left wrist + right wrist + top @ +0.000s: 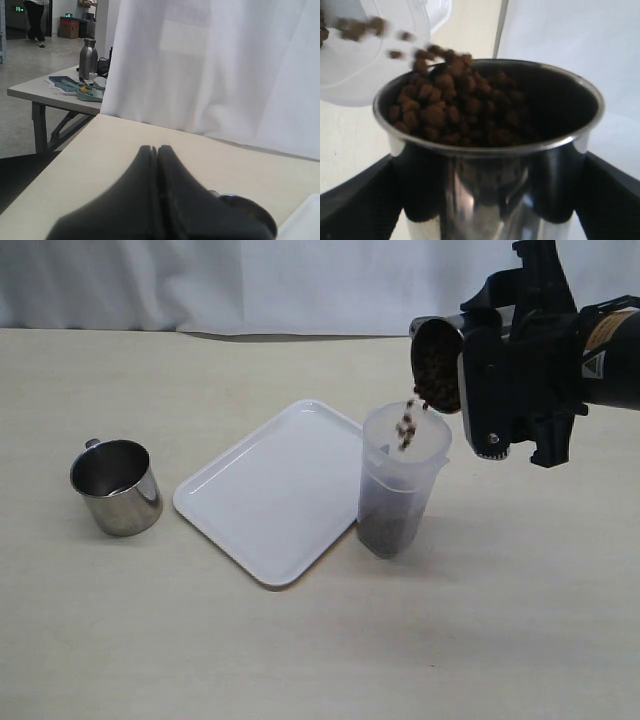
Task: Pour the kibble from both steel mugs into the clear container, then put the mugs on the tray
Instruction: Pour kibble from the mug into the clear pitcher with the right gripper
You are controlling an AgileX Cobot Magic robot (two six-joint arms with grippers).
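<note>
The tray (265, 495) is lying flat on the table (500, 640), nearest of all, with the clear container (400, 490) standing just beside its right edge. The right gripper (480, 380) is holding a steel mug (438, 365) tipped above the container's rim, fingers spread wide around its body, and kibble (406, 426) is falling in. The other steel mug (117, 487) is standing upright left of the tray. The left gripper (158, 150) is pressing its fingers together, holding nothing.

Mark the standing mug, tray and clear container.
standing mug (118, 502), exterior view, outer wall.
tray (270, 490), exterior view, bare floor.
clear container (400, 490), exterior view, frosted side wall.
</note>
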